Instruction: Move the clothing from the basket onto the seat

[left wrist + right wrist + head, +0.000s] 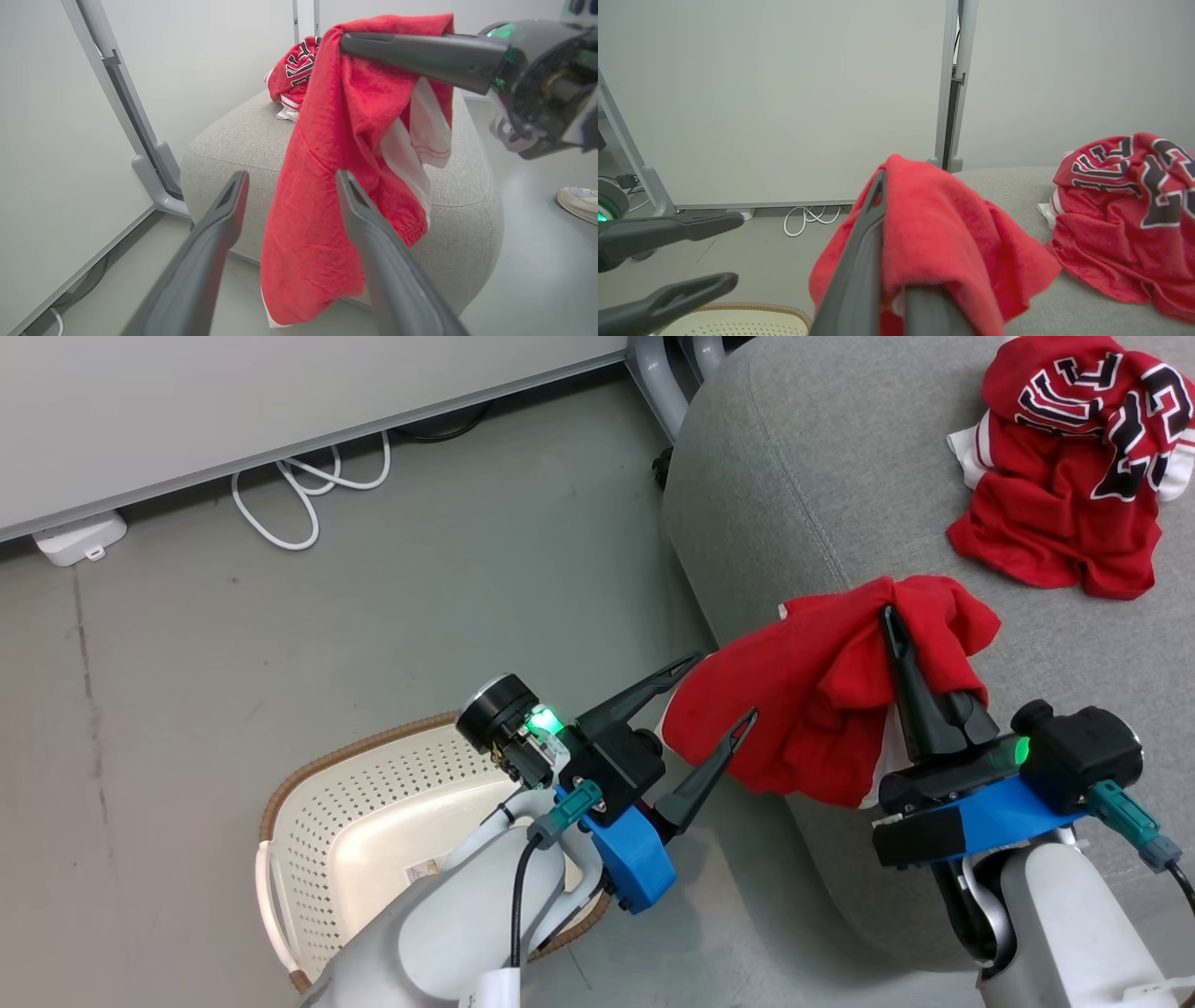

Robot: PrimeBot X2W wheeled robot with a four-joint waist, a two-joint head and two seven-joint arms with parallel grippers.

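Left gripper (724, 686) gapes wide, empty, beside the cream perforated plastic basket (373, 784); right gripper (889, 616) clamps a plain red fabric garment (803, 691) at the rounded edge of the grey woven sofa seat (794, 476). Left wrist: garment hangs just ahead, grey floor (537, 280) below. Right wrist: lettered red garment (1125, 210) lies rightward on the seat.

There were two soft red fabric garments with white trim: one lettered garment (1074, 476) bearing black-and-white letters, and one plain red garment (803, 709). One cream-white perforated plastic basket (355, 793) with a brown woven-look rim was counted, and one large grey woven-fabric upholstered seat (803, 495). Two pincers were there, the left pincer (724, 688) and the right pincer (892, 625), each with two long dark fingers. On the grey floor (420, 588) lay one looped white cable (303, 499), one white plastic power block (79, 539) and one pale shoe (577, 203).
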